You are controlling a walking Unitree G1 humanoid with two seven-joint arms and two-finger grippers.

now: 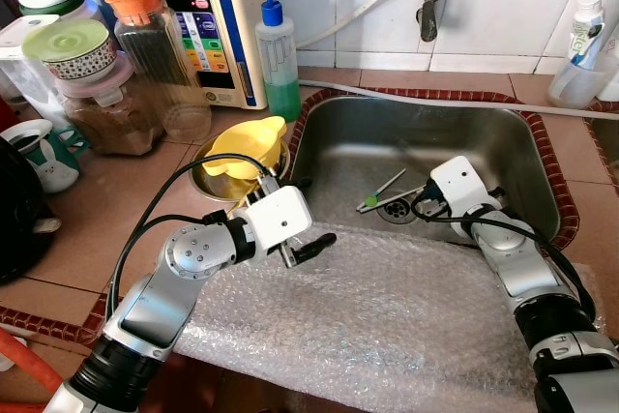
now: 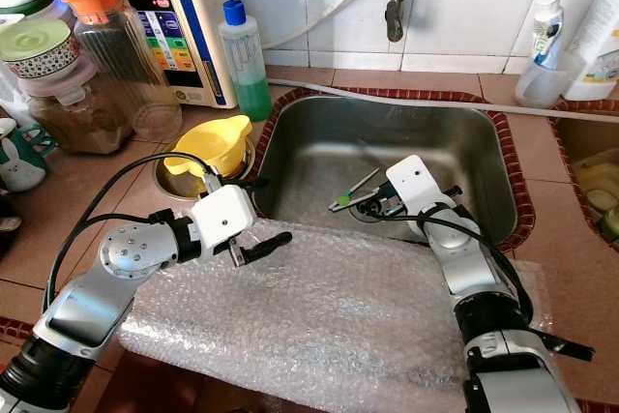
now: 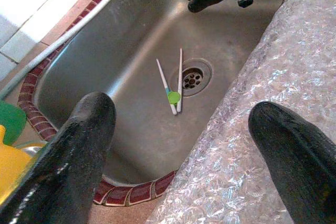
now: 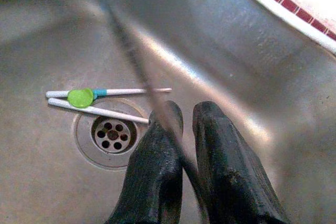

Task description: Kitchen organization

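A pair of white training chopsticks (image 1: 385, 191) joined by a green clip (image 4: 81, 97) lies on the floor of the steel sink (image 1: 503, 142), right beside the drain (image 4: 110, 134). My right gripper (image 4: 186, 113) is down in the sink just past the drain from them. Its fingers are pressed almost together, nothing is held, and a thin dark cable crosses in front. My left gripper (image 1: 305, 250) hovers open over the sink's left front corner, above the edge of a bubble wrap sheet (image 1: 387, 316). The chopsticks (image 3: 173, 85) lie ahead of it.
The bubble wrap covers the counter in front of the sink. A yellow scoop (image 1: 247, 147) sits in a metal bowl (image 1: 207, 184) left of the sink. Behind stand a green soap bottle (image 1: 279, 65), jars (image 1: 160, 55), a water machine (image 1: 208, 16) and the faucet (image 1: 430, 7).
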